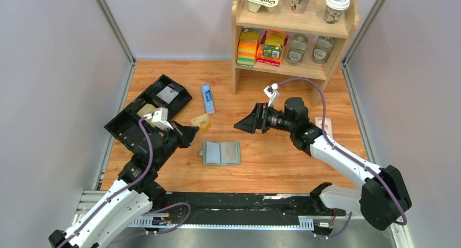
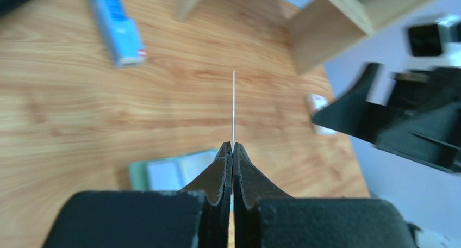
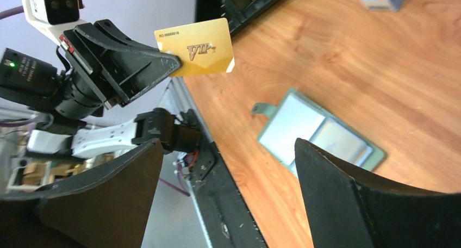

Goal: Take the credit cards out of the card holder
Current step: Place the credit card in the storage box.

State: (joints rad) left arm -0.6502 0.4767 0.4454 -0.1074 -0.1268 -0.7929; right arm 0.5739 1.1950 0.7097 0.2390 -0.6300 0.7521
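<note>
Gold card (image 3: 194,47) pinched by one edge in left gripper (image 3: 175,67), aloft far-left of the open holder (image 1: 220,153) — thin hold, could slip or twist. Right gripper (image 1: 242,124) spread, empty.

Your black two-finger left gripper (image 1: 195,131), centre-left of the frame, is pinched tight; your black right gripper (image 1: 239,126) faces it, jaws spread wide.

Bare tabletop (image 1: 272,155) all round the open card holder (image 1: 220,153), so it's clear from above. Gap between left gripper (image 1: 195,131) and right gripper (image 1: 242,125) is narrow-ish, with the gold card (image 1: 201,122) poking into it. Black tray (image 1: 147,112) blocks far left, wooden shelf (image 1: 293,68) back right.
</note>
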